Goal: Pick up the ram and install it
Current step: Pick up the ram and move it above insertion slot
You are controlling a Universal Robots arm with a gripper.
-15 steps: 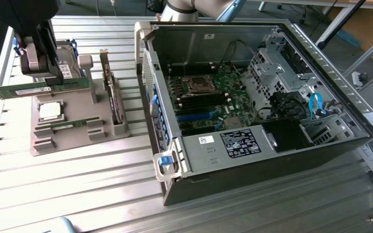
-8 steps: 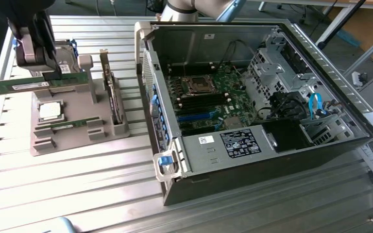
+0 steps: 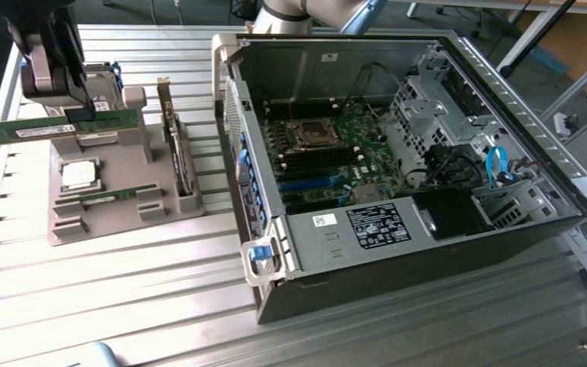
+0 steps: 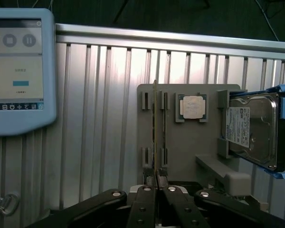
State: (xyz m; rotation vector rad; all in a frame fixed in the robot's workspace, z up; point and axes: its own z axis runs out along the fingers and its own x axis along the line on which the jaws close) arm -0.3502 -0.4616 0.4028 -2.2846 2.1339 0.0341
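My gripper [image 3: 77, 113] is shut on the ram [image 3: 28, 130], a thin green stick held level above the grey parts holder [image 3: 120, 222] at the exterior view's left. In the wrist view the ram [image 4: 155, 118] appears edge-on, pinched between the black fingertips [image 4: 147, 190] of the gripper [image 4: 156, 183]. A second, matching stick [image 3: 105, 197] still lies in its slot on the holder, and it is just beside the held one as the second stick [image 4: 164, 128] in the wrist view. The open computer case [image 3: 273, 252] lies at the exterior view's right, its motherboard memory slots [image 3: 319, 162] exposed.
The holder also carries a silver processor chip [image 3: 79, 174], an upright expansion card [image 3: 176, 149] and a hard drive [image 4: 251, 128]. A touchscreen pendant [image 4: 16, 71] lies on the ribbed metal table [image 3: 120, 306]. Cables and drive cages [image 3: 477, 168] crowd the case's far side.
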